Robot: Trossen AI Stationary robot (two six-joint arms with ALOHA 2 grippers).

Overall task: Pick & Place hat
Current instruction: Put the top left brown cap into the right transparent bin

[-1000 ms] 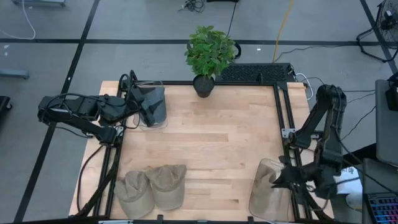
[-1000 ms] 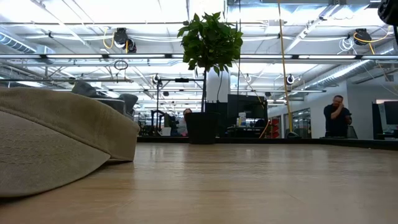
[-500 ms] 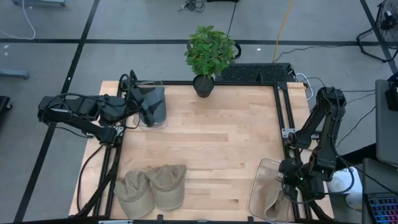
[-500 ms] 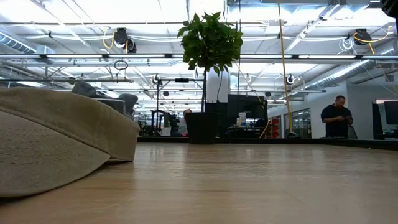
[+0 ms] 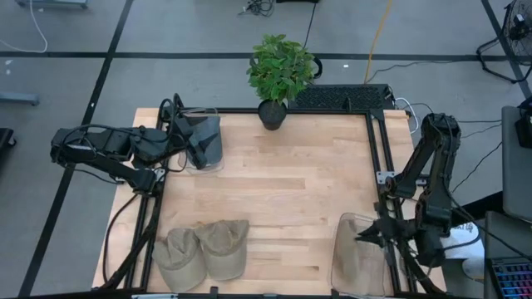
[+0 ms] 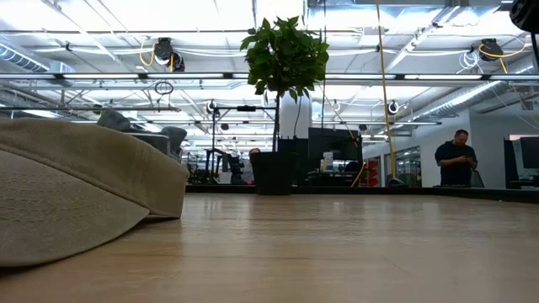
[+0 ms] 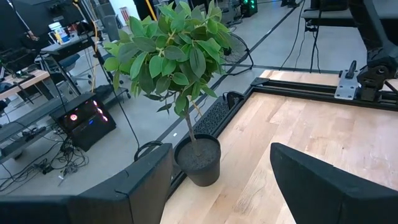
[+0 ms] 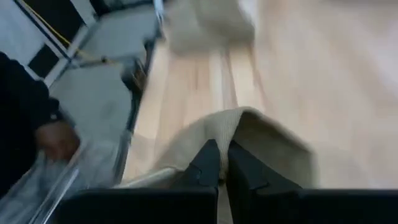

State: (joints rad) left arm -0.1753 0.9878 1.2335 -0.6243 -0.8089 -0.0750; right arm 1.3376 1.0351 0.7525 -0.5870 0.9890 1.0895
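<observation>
High view: the right gripper (image 5: 371, 238) hangs over the bench's (image 5: 291, 183) near right corner, its fingers pinched together on a tan hat (image 5: 349, 259) that sags inside a clear bin (image 5: 337, 249) at that corner. Two more hats (image 5: 204, 249) lie side by side along the near edge toward the left corner. The left gripper (image 5: 199, 143) waits at the far left corner over a second clear bin (image 5: 218, 141), with the plant (image 5: 281, 71) at the middle of the far edge. If the hat is to leave the bin, as it looks, the lift should go straight up until the cloth clears the wall before any sideways travel, or the bin may drag along.

Low view: only a hat (image 6: 76, 189) on the bench's left, the plant (image 6: 285, 59) at the far edge, and a person (image 6: 456, 158) in the room behind. The working arm is barely in frame, so this view gives no check on height.

Left wrist view: the left fingers (image 7: 317, 180) stand well apart with nothing between them, looking at the plant (image 7: 174, 62) across bare bench (image 7: 336, 130). Leave this arm where it is.

Right wrist view: blurred, but the right fingers (image 8: 211, 163) seem closed on a fold of hat (image 8: 261, 137) cloth near its edge. A pinch that thin can slip, so move slowly and keep the hat hanging freely below the gripper.
</observation>
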